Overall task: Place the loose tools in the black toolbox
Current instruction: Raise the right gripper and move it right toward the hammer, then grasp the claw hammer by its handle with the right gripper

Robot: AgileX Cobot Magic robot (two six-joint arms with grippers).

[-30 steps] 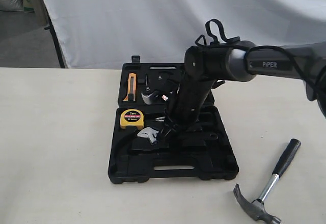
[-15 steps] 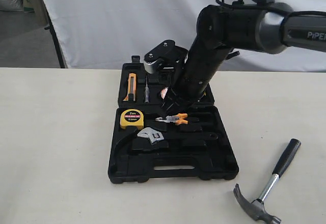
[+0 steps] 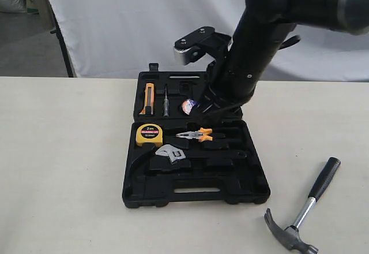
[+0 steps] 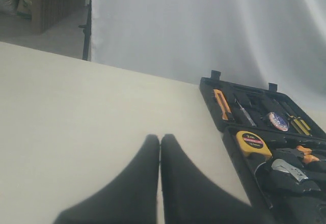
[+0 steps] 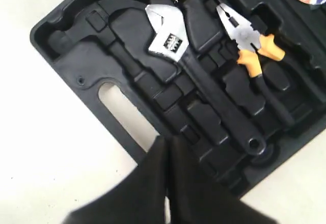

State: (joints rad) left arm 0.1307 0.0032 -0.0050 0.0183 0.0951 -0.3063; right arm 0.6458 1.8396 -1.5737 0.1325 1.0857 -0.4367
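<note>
Exterior view: we find the toolbox (image 3: pixel 144 193) lying open on the table (image 3: pixel 69 150). The wrench (image 3: pixel 171 153) sits in its near half, beside the pliers (image 3: pixel 196 134) and tape measure (image 3: pixel 149 134). The tape roll (image 3: pixel 188 106) sits in the far half. The hammer (image 3: pixel 305 208) lies outside on the table, off the near right corner, head toward the camera. We judge it the one tool outstanding. The right arm (image 3: pixel 248 63) hangs above the far half; its fingers cannot be made out from here.

Left wrist view: the left gripper (image 4: pixel 160 183) hovers over bare table, well apart from the toolbox. Its fingers are pressed together with nothing between them.

Right wrist view: the right gripper (image 5: pixel 168 183) is likewise closed up and empty, above the toolbox's handle-slot edge. The wrench (image 5: pixel 204 86) lies bedded in its recess.

Risks noted: the fingers must part before any grasp. The hammer is head-heavy, so a hold far down the handle could let it swing or slip. Its curved recess runs close by the wrench; a skewed placement could knock the wrench loose or leave the hammer riding proud. A hard push could slide the toolbox.
</note>
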